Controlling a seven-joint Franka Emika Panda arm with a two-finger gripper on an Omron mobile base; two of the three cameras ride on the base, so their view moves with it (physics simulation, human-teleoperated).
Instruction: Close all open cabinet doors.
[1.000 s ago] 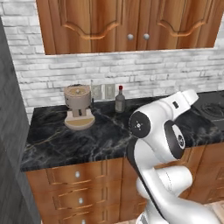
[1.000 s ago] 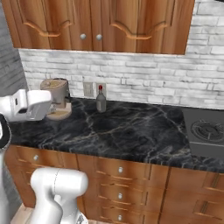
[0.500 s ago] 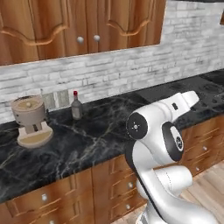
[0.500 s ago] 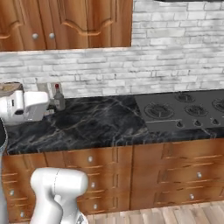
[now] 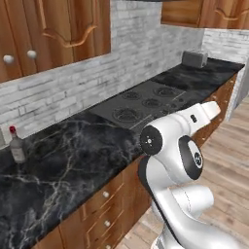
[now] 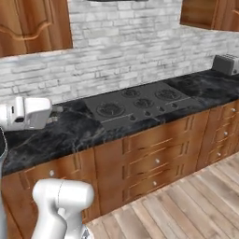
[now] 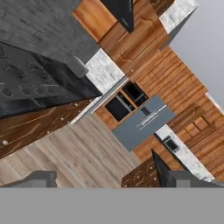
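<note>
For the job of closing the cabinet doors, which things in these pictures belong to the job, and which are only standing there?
Belong to the job:
- cabinet doors, reddish-brown, above the counter, with round silver knobs
- more cabinet doors at the far upper right

Only standing there:
- bottle on the counter
- stove
- toaster
- drawers under the counter

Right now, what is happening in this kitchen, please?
A white robot arm on a driving base stands before a black marble counter with a built-in cooktop. Its task is to close the open cabinet doors. The gripper holds nothing and touches nothing; its fingertips stand apart. The upper cabinet doors over the counter look shut. A small bottle and a toaster stand on the counter.
</note>
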